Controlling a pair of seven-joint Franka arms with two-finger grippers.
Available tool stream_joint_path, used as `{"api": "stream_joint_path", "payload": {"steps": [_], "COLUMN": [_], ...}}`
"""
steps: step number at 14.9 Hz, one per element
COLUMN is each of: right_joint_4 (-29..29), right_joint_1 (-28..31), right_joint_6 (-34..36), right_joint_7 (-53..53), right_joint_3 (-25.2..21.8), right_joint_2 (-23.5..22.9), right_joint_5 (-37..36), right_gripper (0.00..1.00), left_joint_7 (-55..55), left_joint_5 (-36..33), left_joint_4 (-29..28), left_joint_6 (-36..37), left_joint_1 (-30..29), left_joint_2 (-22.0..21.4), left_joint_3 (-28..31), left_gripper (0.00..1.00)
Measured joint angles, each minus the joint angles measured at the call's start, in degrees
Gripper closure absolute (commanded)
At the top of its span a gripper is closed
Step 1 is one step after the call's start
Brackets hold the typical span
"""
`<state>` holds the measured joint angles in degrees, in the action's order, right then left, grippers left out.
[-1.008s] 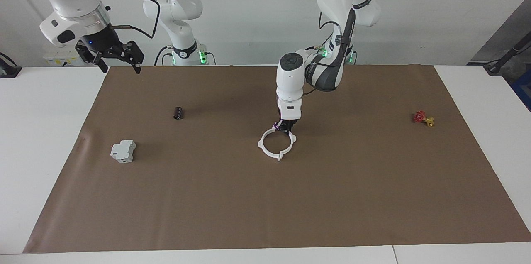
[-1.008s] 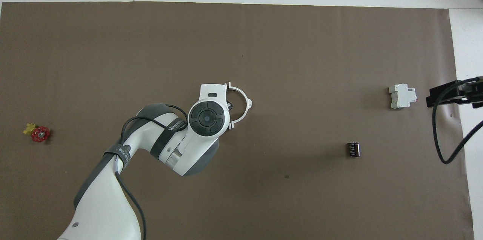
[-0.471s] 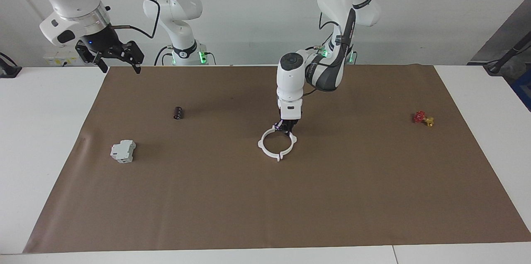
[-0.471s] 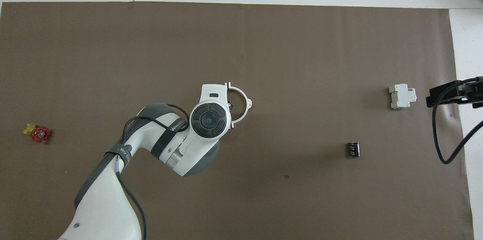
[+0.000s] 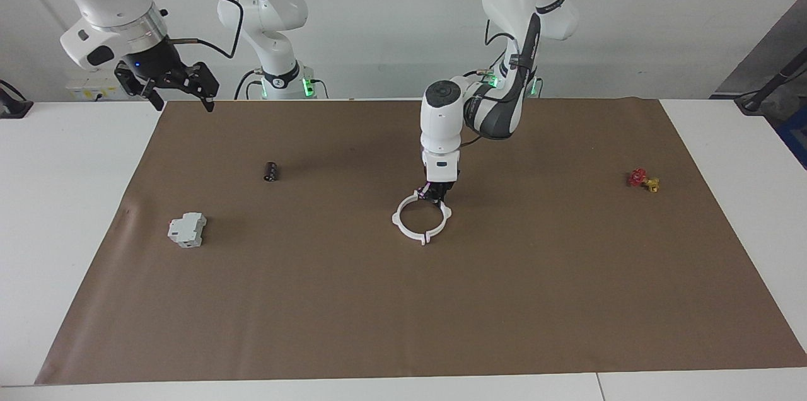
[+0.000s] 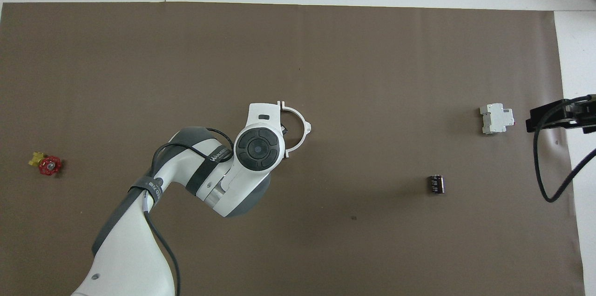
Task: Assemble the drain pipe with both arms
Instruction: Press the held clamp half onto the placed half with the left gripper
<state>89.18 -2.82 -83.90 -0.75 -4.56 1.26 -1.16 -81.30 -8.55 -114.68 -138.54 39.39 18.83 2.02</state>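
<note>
The drain pipe [image 5: 396,219] lies as one closed white ring with small tabs in the middle of the brown mat. In the overhead view only an arc of the drain pipe [image 6: 305,124] shows past the left wrist. My left gripper [image 5: 435,197] points straight down and is shut on the ring's rim, on the side nearest the robots. Seen from overhead, the left gripper [image 6: 281,130] is mostly hidden under its own wrist. The right gripper [image 5: 181,103] hangs open and holds nothing, raised over the mat's side edge at the right arm's end, where it waits.
A grey-white boxy block [image 5: 186,229] and a small black cylinder [image 5: 270,171] lie toward the right arm's end. A red-and-yellow valve [image 5: 642,180] sits toward the left arm's end. The brown mat [image 5: 403,313] covers most of the white table.
The left arm's wrist has shifted very slightly over the ring. Ring, right arm and other objects have not moved.
</note>
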Motion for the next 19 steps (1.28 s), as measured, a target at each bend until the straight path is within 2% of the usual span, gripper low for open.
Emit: {"api": "stream_joint_path", "payload": {"steps": [19], "right_joint_4": [0.0], "right_joint_1": [0.0], "right_joint_6": [0.0], "right_joint_7": [0.0], "right_joint_3": [0.0], "right_joint_2": [0.0], "right_joint_5": [0.0], "right_gripper": [0.00], "left_joint_7": [-2.9], "left_joint_5": [-0.9], "left_joint_4": [-0.8], "left_joint_6": [-1.2], "left_joint_1": [0.0], "left_joint_2": [0.1], "left_joint_3": [0.1], "left_gripper": [1.00]}}
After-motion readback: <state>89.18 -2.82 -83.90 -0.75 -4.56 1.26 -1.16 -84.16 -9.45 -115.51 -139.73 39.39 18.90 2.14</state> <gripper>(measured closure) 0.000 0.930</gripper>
